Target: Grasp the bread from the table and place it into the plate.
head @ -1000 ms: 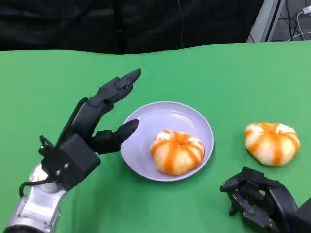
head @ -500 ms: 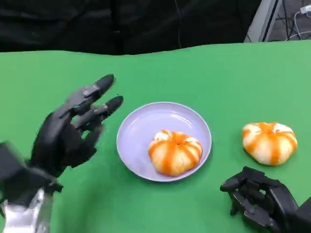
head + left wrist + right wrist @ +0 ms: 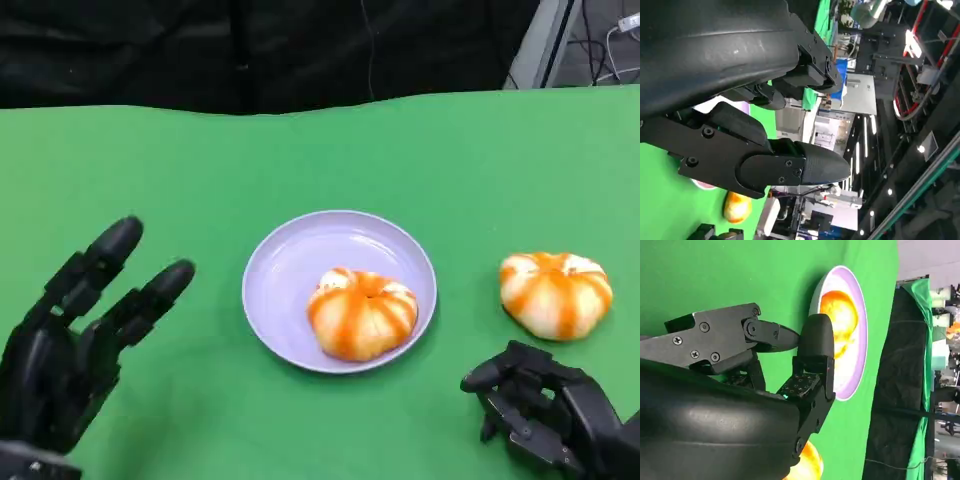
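**One bun plated, one more waiting beside the plate**

We're looking at the lilac plate (image 3: 300,262) sitting mid-bench (image 3: 300,150) as our landmark. One bread (image 3: 362,312) is already lying inside the plate, toward its right half. A second bread (image 3: 556,293), same orange-striped glaze, is sitting on the green cloth well to the right of the plate, not touching it.

Our left hand (image 3: 70,340) is hanging released to the left of the plate, fingers spread and holding nothing. Our right hand (image 3: 545,410) is resting near the plate's lower right, just in front of the loose bun, fingers curled in on nothing.

We're guessing these buns are light and squashy, with a glaze that could be a bit slick, so a hard pinch would probably dent it. We're thinking the best bet is cupping it from above around the widest part of the dome, fingers on opposite sides, gentle squeeze.
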{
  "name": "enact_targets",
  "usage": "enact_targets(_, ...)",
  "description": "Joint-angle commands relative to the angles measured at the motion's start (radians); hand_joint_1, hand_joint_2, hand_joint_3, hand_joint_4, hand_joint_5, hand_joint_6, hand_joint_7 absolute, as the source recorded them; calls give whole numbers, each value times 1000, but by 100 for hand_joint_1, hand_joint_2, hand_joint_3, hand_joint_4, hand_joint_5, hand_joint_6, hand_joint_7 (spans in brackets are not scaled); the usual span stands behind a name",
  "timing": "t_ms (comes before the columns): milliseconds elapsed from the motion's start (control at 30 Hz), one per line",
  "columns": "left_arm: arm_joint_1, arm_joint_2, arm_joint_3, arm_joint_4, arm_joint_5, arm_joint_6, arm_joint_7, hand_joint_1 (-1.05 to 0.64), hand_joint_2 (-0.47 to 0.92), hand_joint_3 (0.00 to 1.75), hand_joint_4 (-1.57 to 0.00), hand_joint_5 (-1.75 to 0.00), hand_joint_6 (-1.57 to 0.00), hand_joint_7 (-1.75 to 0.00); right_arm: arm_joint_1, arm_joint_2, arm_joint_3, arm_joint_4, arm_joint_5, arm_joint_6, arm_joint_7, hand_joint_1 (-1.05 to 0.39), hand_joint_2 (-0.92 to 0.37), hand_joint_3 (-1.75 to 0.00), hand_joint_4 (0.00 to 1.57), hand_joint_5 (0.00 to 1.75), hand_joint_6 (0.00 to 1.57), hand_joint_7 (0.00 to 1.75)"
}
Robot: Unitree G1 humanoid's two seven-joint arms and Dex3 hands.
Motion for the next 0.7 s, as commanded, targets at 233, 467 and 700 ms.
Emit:
enact_targets(233, 35, 3, 103, 33, -40, 28, -47, -60, 92, 34, -66, -2, -50, -1, -4, -20, -14, 10, 12, 3, 6, -29, -92, -45, 66, 175, 72, 114)
enact_targets(467, 12, -5, 164, 81, -27, 53, 37, 21, 78, 88, -71, -1, -58, -1, -8, -19, -15, 18, 6, -1, 4, -29, -92, -45, 65, 175, 72, 114)
enact_targets(700, 8, -10, 174, 82, -18, 57, 36, 25, 76, 94, -72, 0, -58, 0, -9, -19, -15, 19, 6, -2, 3, -29, -92, -45, 65, 175, 72, 115)
